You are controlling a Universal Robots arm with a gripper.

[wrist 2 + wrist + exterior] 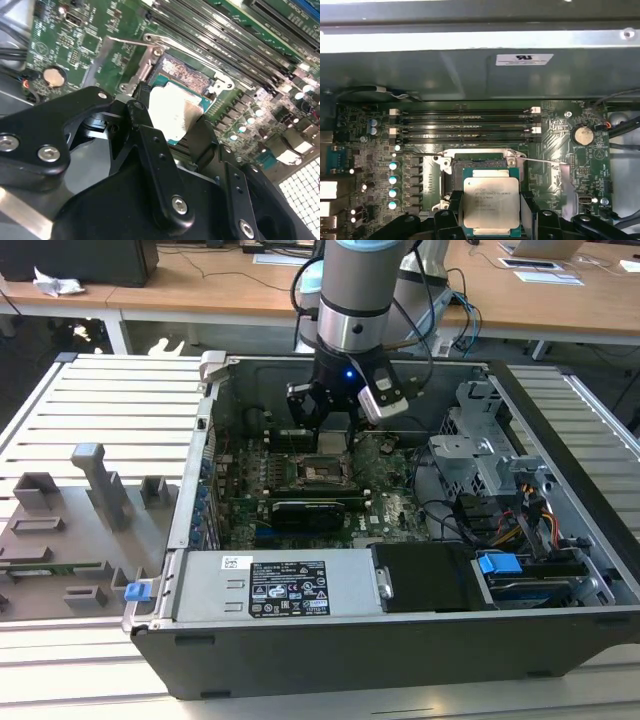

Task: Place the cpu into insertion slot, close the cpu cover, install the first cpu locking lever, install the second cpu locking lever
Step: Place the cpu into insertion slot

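First step still looks in hand to me: your gripper (490, 217) is clamped on the cpu (489, 197) by two opposite edges. It's holding the cpu just over the insertion slot (476, 165), mid-motherboard (555, 140), not seated yet. Past that sit the memory slots (465, 122). I reckon seating calls for keeping the cpu flat and square to the slot.

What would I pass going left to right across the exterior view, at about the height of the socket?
Grey holder tray → socket, with the gripper holding the chip just above it → metal drive cage.
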